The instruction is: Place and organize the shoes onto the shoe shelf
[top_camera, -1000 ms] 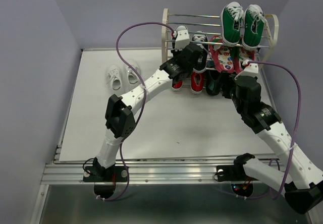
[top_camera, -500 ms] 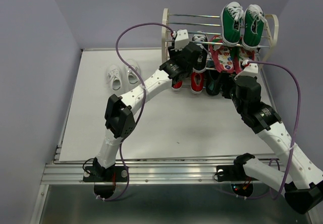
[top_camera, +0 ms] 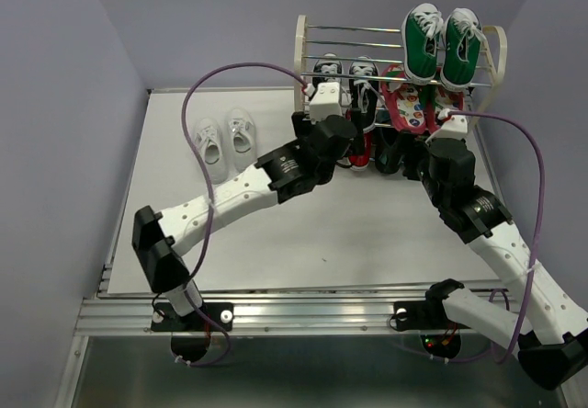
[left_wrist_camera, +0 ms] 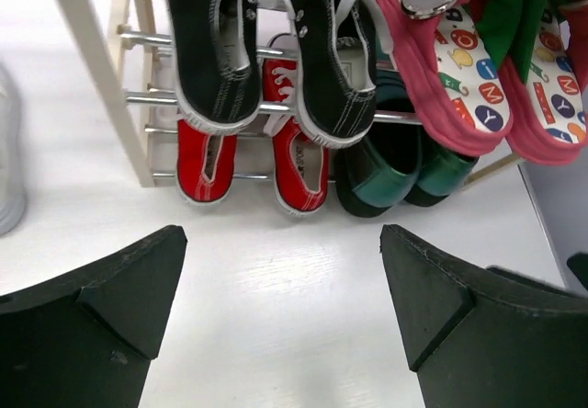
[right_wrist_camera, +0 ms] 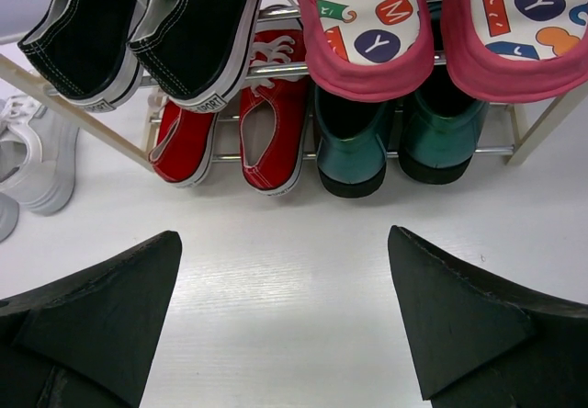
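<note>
The shoe shelf (top_camera: 301, 45) stands at the upper middle of the top view, at the far edge of the desk (top_camera: 276, 224). On its middle rods, left half, sits the pair of black sneakers (left_wrist_camera: 216, 50), heels hanging over the front rod. Directly beneath them, on the lowest level, is the pair of red sneakers (left_wrist_camera: 299, 164), heels facing out. Just to the right of the red pair on that level stand two dark teal shoes (left_wrist_camera: 386, 164). Above those, the pink flip-flops (right_wrist_camera: 372, 31) lean on the middle rods. The green sneakers (top_camera: 441, 45) rest on the top rods at the upper right.

The white sneakers (top_camera: 241, 134) are off the shelf, side by side on the desk to the left of its frame, in the upper left part of the desk.

The left gripper (left_wrist_camera: 280, 233) is in front of the shelf's left half, facing the black and red pairs, jaws spread wide and holding nothing. The right gripper (right_wrist_camera: 284, 233) is in front of the shelf near the teal shoes, jaws likewise wide apart and empty, with bare desk between the fingers.
</note>
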Robot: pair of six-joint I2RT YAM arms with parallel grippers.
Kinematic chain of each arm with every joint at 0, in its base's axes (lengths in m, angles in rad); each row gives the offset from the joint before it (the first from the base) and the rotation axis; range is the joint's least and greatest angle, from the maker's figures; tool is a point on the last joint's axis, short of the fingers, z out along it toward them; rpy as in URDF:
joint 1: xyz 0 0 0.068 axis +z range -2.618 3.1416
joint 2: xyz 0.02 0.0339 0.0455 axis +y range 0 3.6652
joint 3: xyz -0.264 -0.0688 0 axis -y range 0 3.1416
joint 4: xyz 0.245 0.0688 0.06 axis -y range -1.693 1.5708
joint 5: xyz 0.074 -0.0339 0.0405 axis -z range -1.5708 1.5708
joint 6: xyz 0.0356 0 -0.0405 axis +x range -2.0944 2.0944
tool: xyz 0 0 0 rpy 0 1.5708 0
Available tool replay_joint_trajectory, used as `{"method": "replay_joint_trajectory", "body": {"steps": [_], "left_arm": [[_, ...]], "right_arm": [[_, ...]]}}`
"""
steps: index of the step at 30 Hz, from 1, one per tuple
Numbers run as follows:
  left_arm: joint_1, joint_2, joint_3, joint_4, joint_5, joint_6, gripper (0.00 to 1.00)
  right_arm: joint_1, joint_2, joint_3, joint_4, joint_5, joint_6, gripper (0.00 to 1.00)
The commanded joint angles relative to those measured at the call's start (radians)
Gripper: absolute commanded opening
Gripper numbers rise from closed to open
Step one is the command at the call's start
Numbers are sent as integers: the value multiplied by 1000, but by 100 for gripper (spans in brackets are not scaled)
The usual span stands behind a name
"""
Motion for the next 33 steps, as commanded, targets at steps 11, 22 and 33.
{"method": "replay_joint_trajectory", "body": {"steps": [11, 22, 33], "left_arm": [[358, -437, -583, -18, 68, -206, 99], [694, -99, -378, 142, 336, -14, 99], [799, 256, -88, 160, 531, 149, 99]], "right_arm": [[-5, -17, -48, 157, -343, -116, 100], [-5, 44, -59, 148, -368, -106, 100], [-5, 49, -65, 107, -331, -110, 100]]}}
